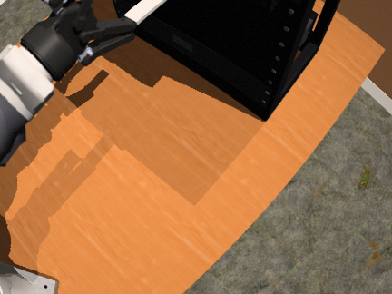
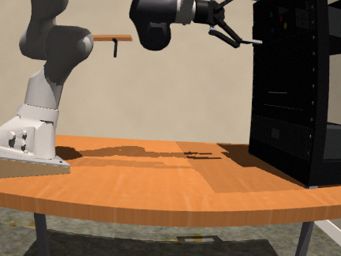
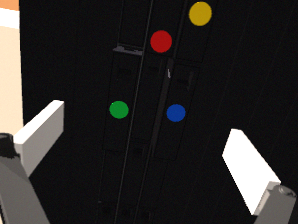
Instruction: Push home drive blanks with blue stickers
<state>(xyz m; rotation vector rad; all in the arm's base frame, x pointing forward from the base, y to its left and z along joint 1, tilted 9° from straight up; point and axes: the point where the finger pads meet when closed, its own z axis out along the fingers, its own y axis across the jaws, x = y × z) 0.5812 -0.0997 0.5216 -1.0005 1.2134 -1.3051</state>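
Four stickers, blue sticker [image 3: 176, 113] — between open gripper [image 3: 145, 150] fingers

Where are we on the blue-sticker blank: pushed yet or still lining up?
Nothing looks pushed home yet. In hand: the open, empty gripper faces the rack front, with the blue sticker between its pads; contact can't be judged. Left: push that blank home, leaving green, red and yellow.
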